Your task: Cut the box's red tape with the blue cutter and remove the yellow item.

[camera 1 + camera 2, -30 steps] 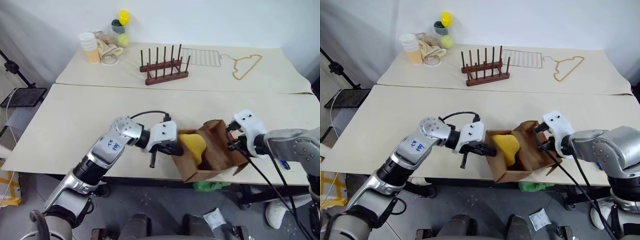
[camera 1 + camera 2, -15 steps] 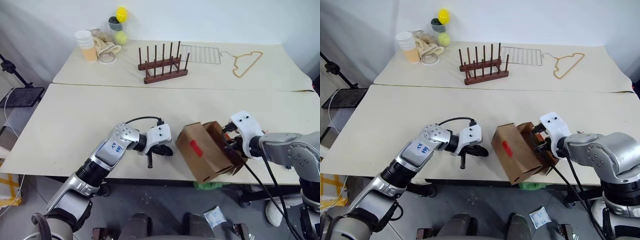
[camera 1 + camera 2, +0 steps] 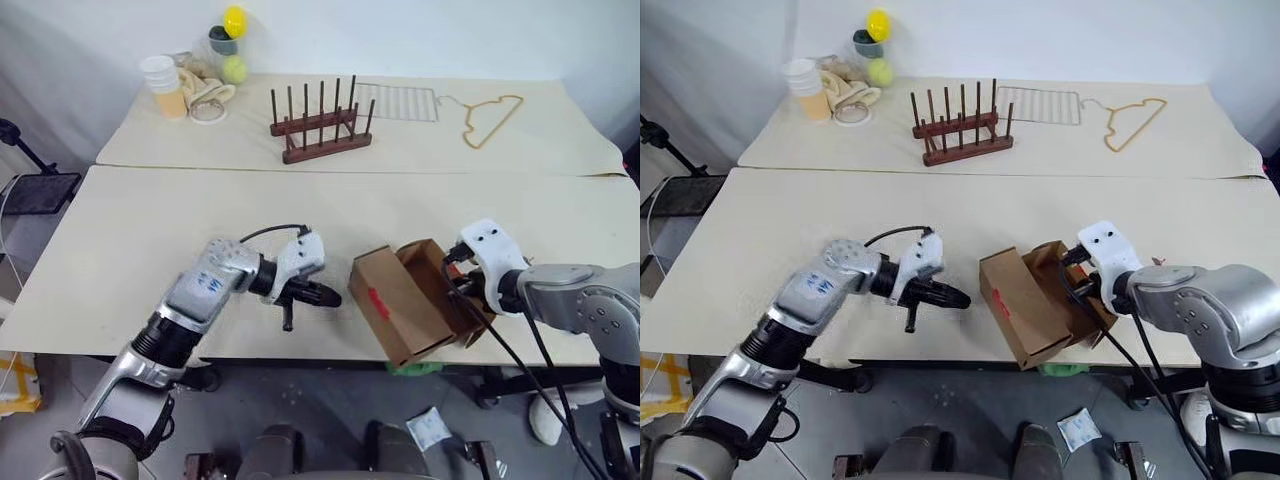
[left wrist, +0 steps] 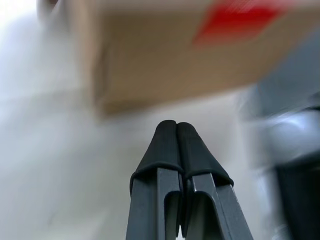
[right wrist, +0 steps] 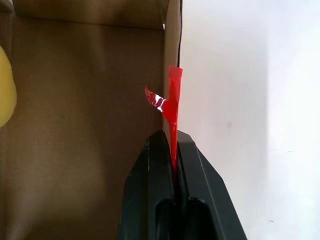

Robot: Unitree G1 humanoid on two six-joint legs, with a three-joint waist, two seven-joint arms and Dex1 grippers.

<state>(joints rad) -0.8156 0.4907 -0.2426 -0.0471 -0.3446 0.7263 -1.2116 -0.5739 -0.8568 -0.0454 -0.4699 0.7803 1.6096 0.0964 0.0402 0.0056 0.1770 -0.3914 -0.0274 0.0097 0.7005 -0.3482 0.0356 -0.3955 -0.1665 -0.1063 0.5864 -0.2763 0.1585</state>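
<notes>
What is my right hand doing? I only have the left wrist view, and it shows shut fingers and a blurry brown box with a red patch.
Observer: The right hand is shut on a cardboard edge of the box, where a torn strip of the red tape sticks up.
Operator: Is the yellow item out?
Observer: No. A sliver of the yellow item shows inside the box in the right wrist view.
Operator: How does the box sit?
Observer: Upright near the front edge of the table, with bare tabletop between it and your left hand.
</notes>
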